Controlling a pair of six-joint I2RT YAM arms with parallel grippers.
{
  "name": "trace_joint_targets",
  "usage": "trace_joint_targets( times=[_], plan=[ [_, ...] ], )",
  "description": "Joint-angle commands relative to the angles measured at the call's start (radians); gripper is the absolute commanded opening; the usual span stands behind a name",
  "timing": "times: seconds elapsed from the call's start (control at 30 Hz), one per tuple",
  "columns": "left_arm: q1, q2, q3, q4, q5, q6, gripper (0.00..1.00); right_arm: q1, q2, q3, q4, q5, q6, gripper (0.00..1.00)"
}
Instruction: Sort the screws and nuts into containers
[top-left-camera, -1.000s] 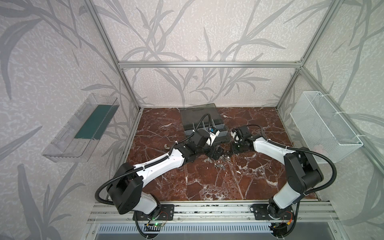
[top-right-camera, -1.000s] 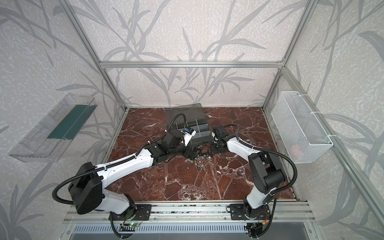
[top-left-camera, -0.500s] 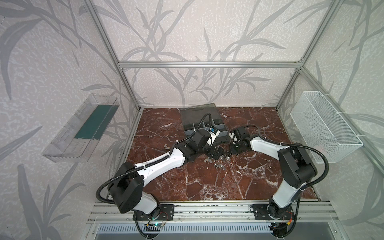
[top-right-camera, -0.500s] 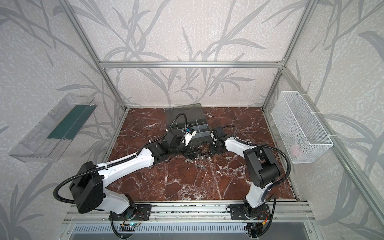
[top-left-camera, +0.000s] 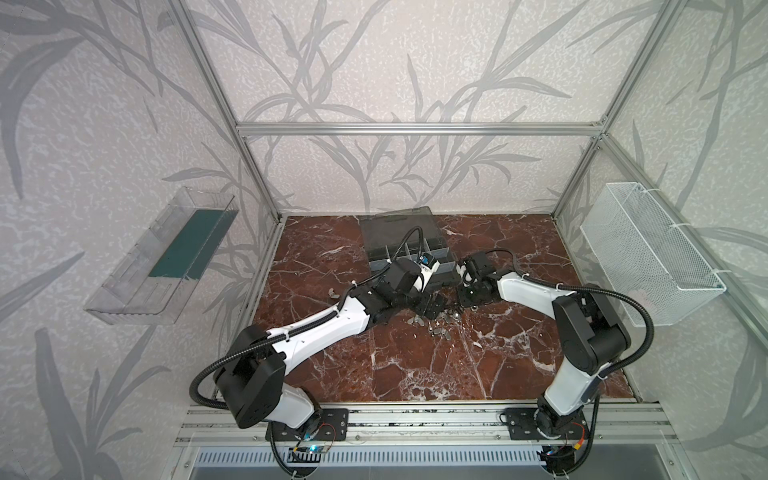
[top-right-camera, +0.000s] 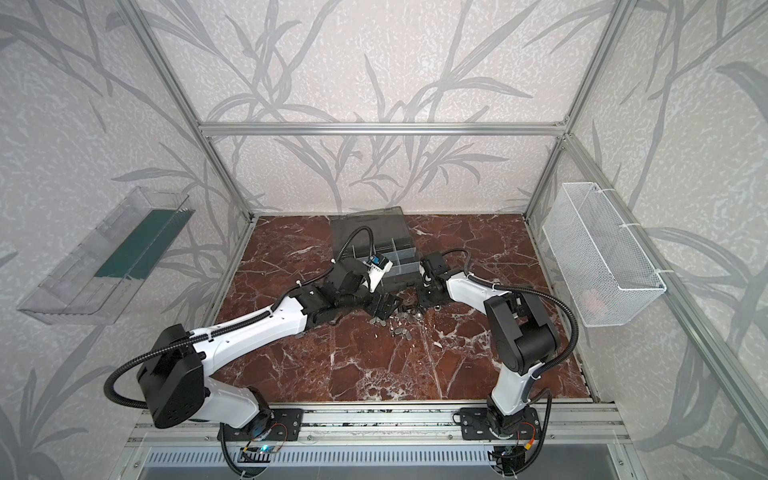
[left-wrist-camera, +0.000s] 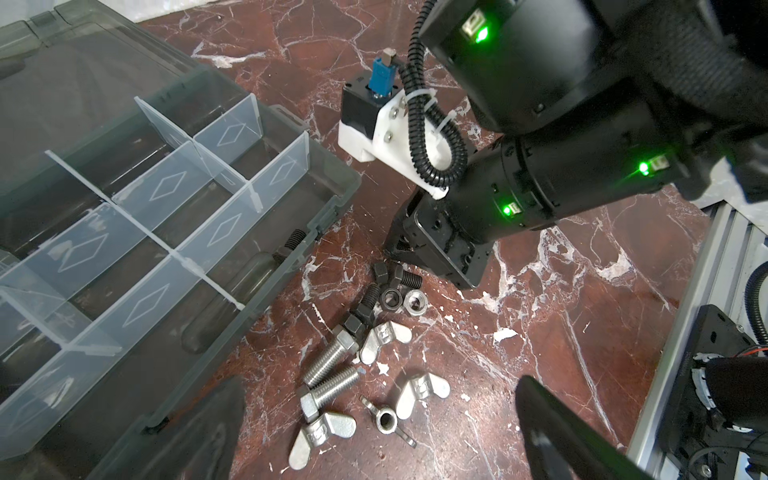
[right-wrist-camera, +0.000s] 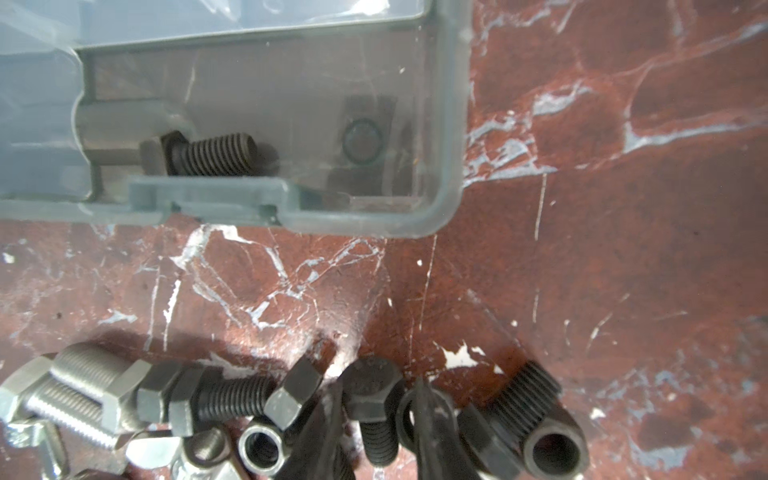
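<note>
The screws and nuts (top-left-camera: 440, 324) (top-right-camera: 401, 322) lie in a loose pile on the marble floor in front of the dark grey organizer case (top-left-camera: 399, 237) (top-right-camera: 370, 232). Silver bolts (left-wrist-camera: 328, 374), wing nuts (left-wrist-camera: 422, 392) and black hex nuts (left-wrist-camera: 392, 298) show in the left wrist view. The containers (left-wrist-camera: 174, 187) are the case's compartments with whitish dividers; one holds a black bolt (right-wrist-camera: 212, 156). My left gripper (left-wrist-camera: 380, 432) (top-left-camera: 432, 309) hangs open over the wing nuts. My right gripper (right-wrist-camera: 374, 424) (top-left-camera: 467, 297) is down in the pile, partly open around a black bolt (right-wrist-camera: 370, 390).
A white wire basket (top-left-camera: 648, 253) hangs on the right wall and a clear plastic tray (top-left-camera: 166, 257) on the left wall. The case's smoky lid (left-wrist-camera: 83, 75) lies folded back. One wing nut (top-left-camera: 332, 294) sits apart at the left. An aluminium rail (top-left-camera: 415, 419) runs along the front.
The right gripper's jaws have narrowed a little around the black bolt, not yet gripping it, and the right arm has shifted a little toward the pile. The left arm has stayed put, still open.
</note>
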Motion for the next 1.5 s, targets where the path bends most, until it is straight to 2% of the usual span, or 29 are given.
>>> trace_joint_targets(
  times=[0.0, 0.33, 0.9, 1.2, 1.47],
  plan=[
    [-0.004, -0.028, 0.028, -0.005, -0.014, 0.012, 0.99, 0.015, 0.014, 0.021, -0.058, 0.067, -0.025, 0.31],
    [-0.004, -0.047, 0.025, -0.005, -0.037, 0.017, 0.99, 0.044, 0.015, 0.083, -0.105, 0.152, -0.061, 0.35],
    [-0.004, -0.067, 0.026, -0.013, -0.071, 0.02, 0.99, 0.066, 0.094, 0.117, -0.115, 0.116, -0.056, 0.33],
    [-0.004, -0.071, 0.025, -0.012, -0.079, 0.028, 0.99, 0.068, 0.111, 0.119, -0.109, 0.123, -0.061, 0.23],
    [-0.004, -0.074, 0.025, -0.015, -0.082, 0.031, 0.99, 0.068, 0.143, 0.132, -0.121, 0.113, -0.061, 0.24]
  ],
)
